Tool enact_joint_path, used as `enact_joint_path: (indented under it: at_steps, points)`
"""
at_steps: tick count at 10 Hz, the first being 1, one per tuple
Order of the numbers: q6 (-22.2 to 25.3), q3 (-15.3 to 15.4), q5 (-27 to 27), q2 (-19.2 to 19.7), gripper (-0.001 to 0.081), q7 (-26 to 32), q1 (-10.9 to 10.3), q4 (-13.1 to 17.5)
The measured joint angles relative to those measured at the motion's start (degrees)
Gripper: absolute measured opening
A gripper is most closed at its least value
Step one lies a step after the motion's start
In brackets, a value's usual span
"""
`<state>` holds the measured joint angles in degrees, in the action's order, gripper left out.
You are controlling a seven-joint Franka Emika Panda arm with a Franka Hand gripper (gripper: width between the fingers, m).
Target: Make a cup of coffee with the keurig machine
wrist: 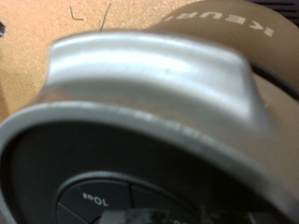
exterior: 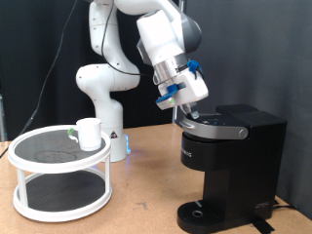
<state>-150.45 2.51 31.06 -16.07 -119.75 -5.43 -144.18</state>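
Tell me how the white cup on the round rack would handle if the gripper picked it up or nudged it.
The cup looks rigid and glossy, so probably stiff, somewhat slippery and breakable if dropped. It stands upright on the mesh top of the rack; a low push would likely slide it, a high one might tip it. On its side it could roll. The gripper is over at the coffee machine.

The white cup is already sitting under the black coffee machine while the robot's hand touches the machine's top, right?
Not quite. The exterior view shows the cup standing on the white round rack, away from the keurig machine. The drip base has nothing on it. The gripper is at the machine's top, as you said.
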Motion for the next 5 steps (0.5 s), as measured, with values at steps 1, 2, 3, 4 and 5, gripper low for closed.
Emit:
enact_joint_path:
  at_steps: [1, 2, 3, 4, 5]
  points:
    - [-0.3, 0.0, 0.0, 0.0, 0.0, 0.0, 0.0, -0.2]
    - [-0.6, -0.1, 0.0, 0.0, 0.0, 0.0, 0.0, -0.2]
    - [-0.7, -0.1, 0.0, 0.0, 0.0, 0.0, 0.0, -0.3]
    - [-0.7, -0.1, 0.0, 0.0, 0.0, 0.0, 0.0, -0.3]
    - [-0.6, -0.2, 0.3, 0.0, 0.0, 0.0, 0.0, -0.3]
